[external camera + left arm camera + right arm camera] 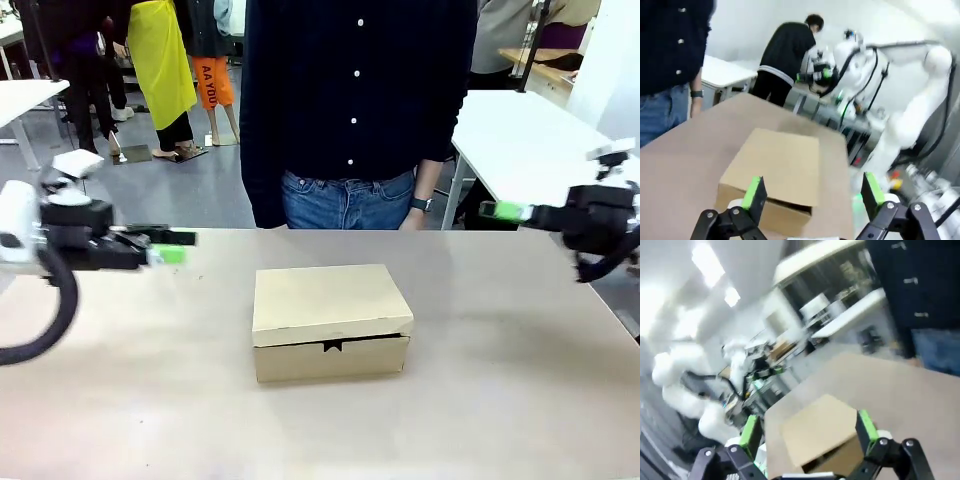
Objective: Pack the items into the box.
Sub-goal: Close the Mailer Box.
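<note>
Front view: the box (331, 322) sits mid-worktop, lid down, tuck flap at the near face looks seated or nearly so; looks to me like the packing is done or the lid is the last bit. Left gripper (172, 248) hovers off the box toward the left edge of the worktop (500, 400), jaws wide, holding nothing; right gripper (503, 211) hangs near the far right corner, jaws wide too, empty. The person (355, 110) stands at the far edge, one hand by the hip. If I have to finish, I'd press the lid front edge flat with one arm and brace the box side with the other, coming in slow so it doesn't slide. Knife, stapler, pouch: can't confirm them, presumably inside, lid hides the contents. Left wrist view: box (775, 172) below and ahead of the left gripper (810, 197), green pads spread wide with nothing between; a dark slit under the lid edge, can't tell if the flap is fully tucked. Right wrist view: blurry, box (822, 432) between the spread fingers of the right gripper (807, 432) but farther off, not touched; the corner seam is too smeared to read.
</note>
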